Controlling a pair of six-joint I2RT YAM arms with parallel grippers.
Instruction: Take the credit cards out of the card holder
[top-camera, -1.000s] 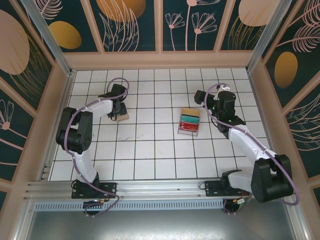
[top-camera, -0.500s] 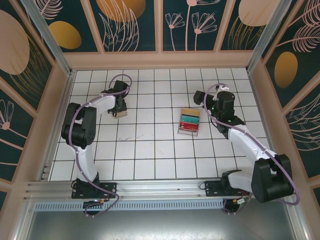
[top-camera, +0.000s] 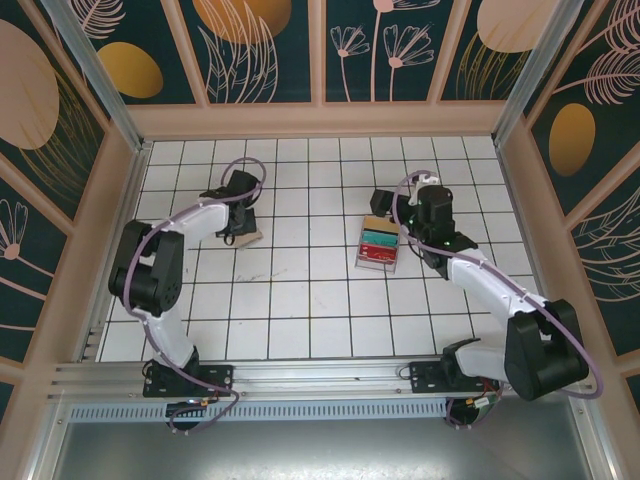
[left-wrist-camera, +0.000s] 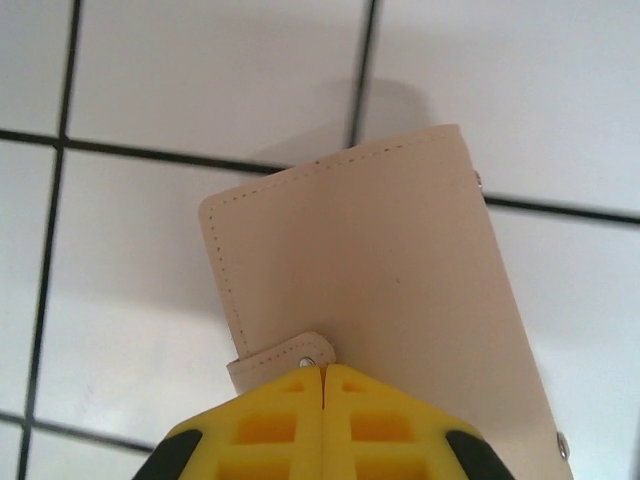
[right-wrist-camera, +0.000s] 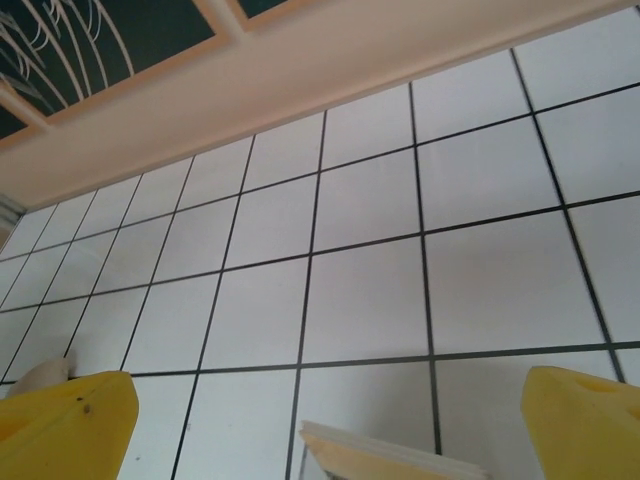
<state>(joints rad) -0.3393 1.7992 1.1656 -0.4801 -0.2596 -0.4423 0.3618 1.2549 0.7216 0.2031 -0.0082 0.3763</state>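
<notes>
The card holder (left-wrist-camera: 350, 260) is a tan folded wallet lying shut on the white tiles at the left (top-camera: 245, 237), so whatever it holds is hidden. Its small side tab (left-wrist-camera: 285, 355) wraps onto the front face. My left gripper (left-wrist-camera: 322, 370) (top-camera: 240, 218) is shut, its yellow fingertips meeting right at the tab's snap end and pinching it. A fanned pile of coloured cards (top-camera: 377, 245), yellowish, teal and red, lies at centre right. My right gripper (top-camera: 385, 203) (right-wrist-camera: 325, 420) hovers open over the pile's far end, whose edge (right-wrist-camera: 390, 462) shows between the fingers.
Wooden walls (top-camera: 320, 120) close in the tiled floor on the back and both sides. The aluminium rail (top-camera: 300, 375) carrying both arm bases runs along the near edge. Bare tiles (top-camera: 300, 290) lie between the holder and the pile.
The left gripper has closed at the holder's tab. The right gripper has swung left, from beside the card pile to over its far end, staying open.
</notes>
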